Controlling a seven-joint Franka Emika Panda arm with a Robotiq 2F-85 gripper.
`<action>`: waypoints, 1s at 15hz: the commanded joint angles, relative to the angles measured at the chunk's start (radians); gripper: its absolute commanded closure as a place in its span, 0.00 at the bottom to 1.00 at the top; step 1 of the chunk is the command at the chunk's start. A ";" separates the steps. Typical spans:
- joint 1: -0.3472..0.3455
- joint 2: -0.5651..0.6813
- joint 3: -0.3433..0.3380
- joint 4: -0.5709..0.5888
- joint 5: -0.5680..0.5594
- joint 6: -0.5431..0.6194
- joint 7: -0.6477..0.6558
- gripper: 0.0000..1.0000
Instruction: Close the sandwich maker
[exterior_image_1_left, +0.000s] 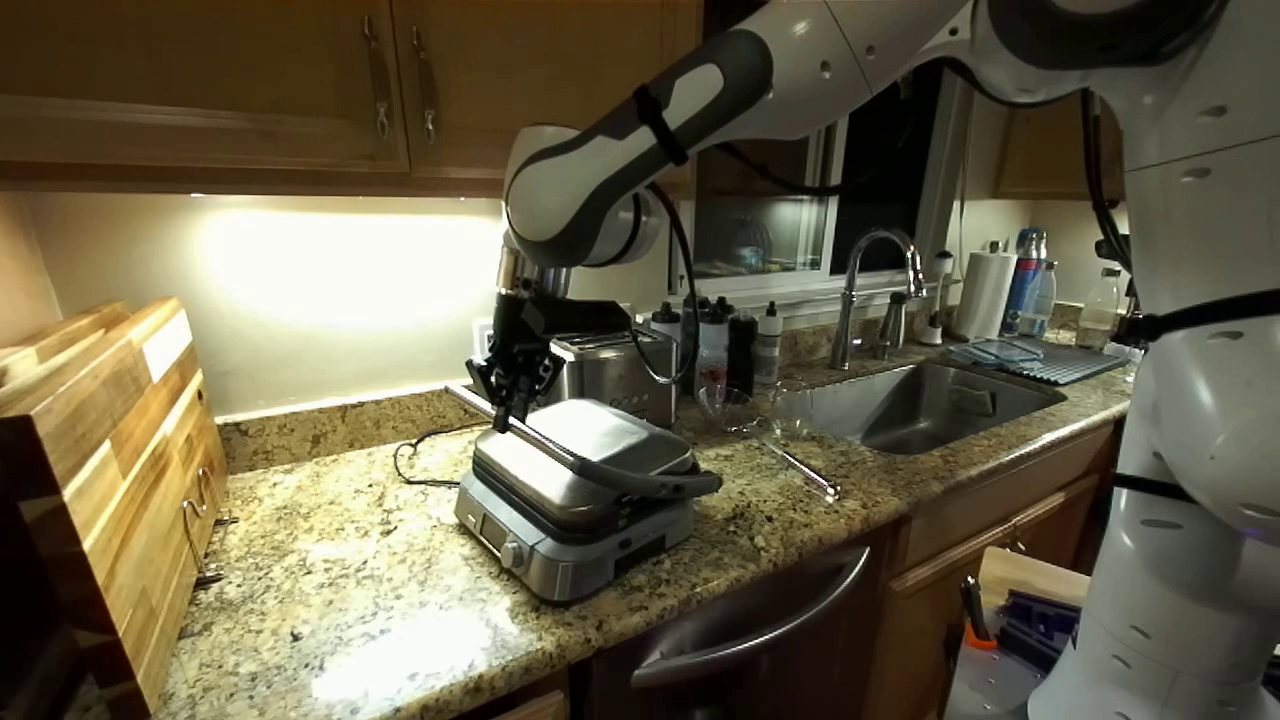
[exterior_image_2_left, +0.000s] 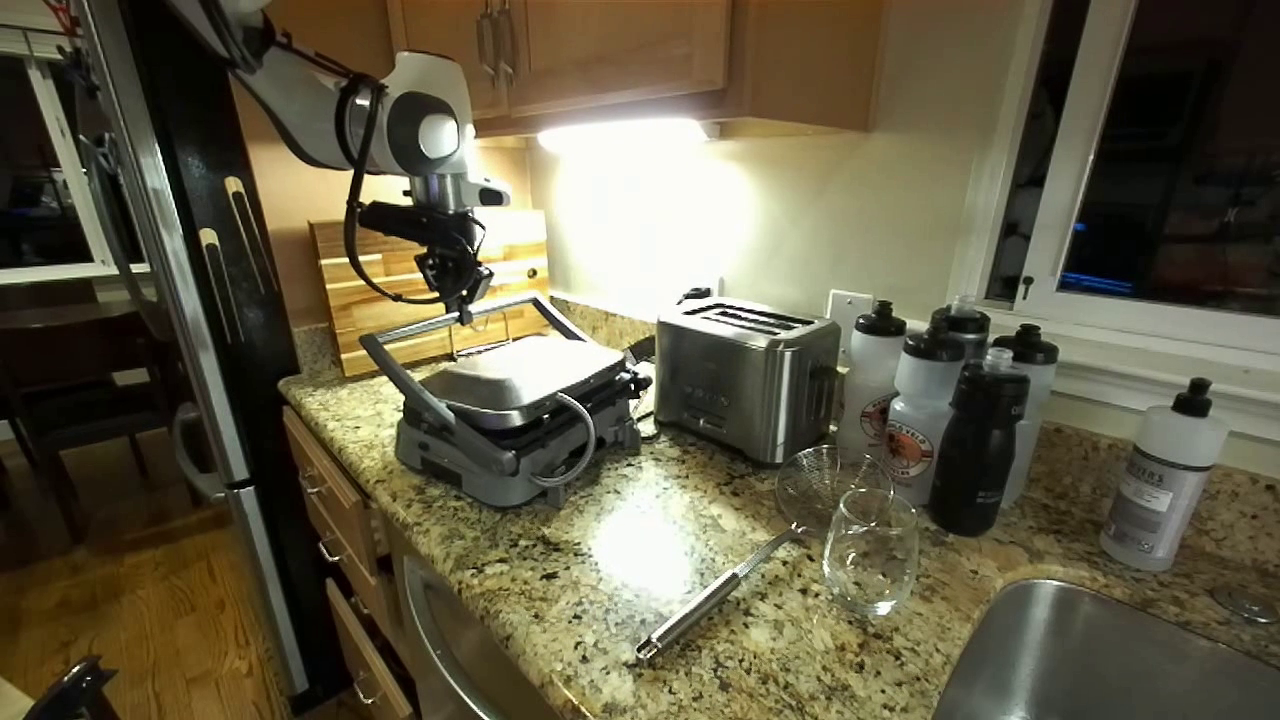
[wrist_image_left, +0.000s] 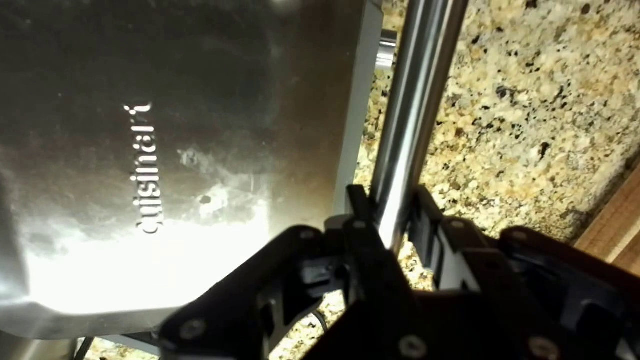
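The sandwich maker (exterior_image_1_left: 600, 430) is a squarish grey-silver grill on the counter, also in an exterior view (exterior_image_2_left: 530, 365) and the wrist view (wrist_image_left: 300, 125). Its lid lies over the base, and the inner plate faces are hidden. A dark band shows between lid and base. Its bar handle (exterior_image_2_left: 415, 330) stands raised above the front of the lid; the bar also shows in the wrist view (wrist_image_left: 420, 100). My gripper (wrist_image_left: 392, 210) has its fingers on both sides of the bar, shut on it. The gripper also shows in both exterior views (exterior_image_1_left: 510, 412) (exterior_image_2_left: 465, 306), pointing down.
A steel toaster (exterior_image_2_left: 750, 375) stands beside the sandwich maker, with several bottles (exterior_image_2_left: 930, 400) past it. A strainer (exterior_image_2_left: 715, 595) and a clear glass (exterior_image_2_left: 870, 550) are on the counter near the sink (exterior_image_1_left: 920, 410). Wooden boards (exterior_image_1_left: 130, 450) stand at the counter's end.
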 joint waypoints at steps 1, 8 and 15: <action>-0.004 -0.013 -0.013 0.003 0.007 -0.073 -0.121 0.92; -0.002 -0.069 -0.022 -0.008 -0.023 -0.104 -0.142 0.50; -0.031 -0.218 -0.075 -0.017 -0.037 -0.232 -0.244 0.07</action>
